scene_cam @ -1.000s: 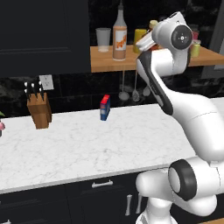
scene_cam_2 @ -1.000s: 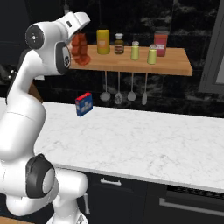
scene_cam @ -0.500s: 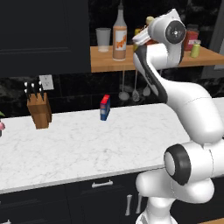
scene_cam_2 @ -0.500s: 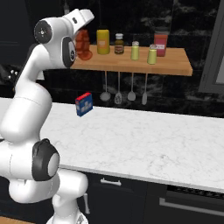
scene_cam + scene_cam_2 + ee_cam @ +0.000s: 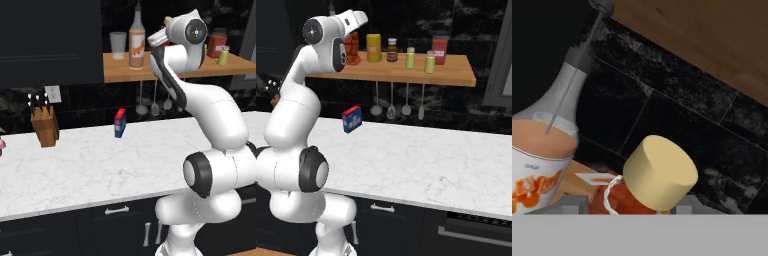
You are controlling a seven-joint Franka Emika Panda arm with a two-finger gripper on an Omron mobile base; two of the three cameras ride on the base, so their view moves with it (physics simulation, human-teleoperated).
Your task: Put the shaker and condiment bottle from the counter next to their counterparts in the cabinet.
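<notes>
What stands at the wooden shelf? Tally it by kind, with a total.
Bottles: 2 (tall pale bottle, reddish-brown bottle)
Shakers: 2 (first shaker, second shaker)
Jars and canisters: 3 (yellow canister, dark jar, red jar)
Glasses: 1 (glass)
Total: 8

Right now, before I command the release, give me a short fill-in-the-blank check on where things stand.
1. The end effector is closed on the ____ bottle.
2. The condiment bottle has a ____ coloured cap.
3. In the right base view, two small yellow-green shakers stand on the wooden ____.
4. On the counter, the knife block stands to the ____ of the blue box in the left base view.

Missing words: condiment; tan; shelf; left
</notes>
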